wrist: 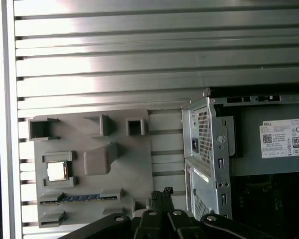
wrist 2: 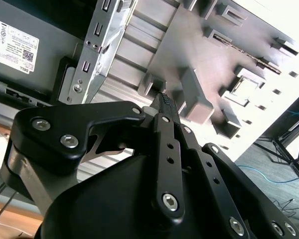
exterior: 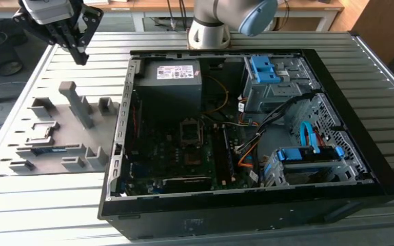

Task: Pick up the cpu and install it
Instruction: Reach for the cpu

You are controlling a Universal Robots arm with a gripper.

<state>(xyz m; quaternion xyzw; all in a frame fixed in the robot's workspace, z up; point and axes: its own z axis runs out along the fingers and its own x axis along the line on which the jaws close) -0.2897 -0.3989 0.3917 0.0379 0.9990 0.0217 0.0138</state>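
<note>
The gripper hangs high over the slatted table, its fingers drawn together with nothing between them, near the corner of the open computer case where the power supply sits. Just beside the case lies a grey fixture plate. In the first wrist view the cpu rests silver top up in a square pocket of that plate, apart from the gripper and not yet grasped. The pocket likely keeps it flat and in a known place. A memory stick lies in the neighbouring slot. The case lies on its side, panel off, so the motherboard's socket faces up.
</note>
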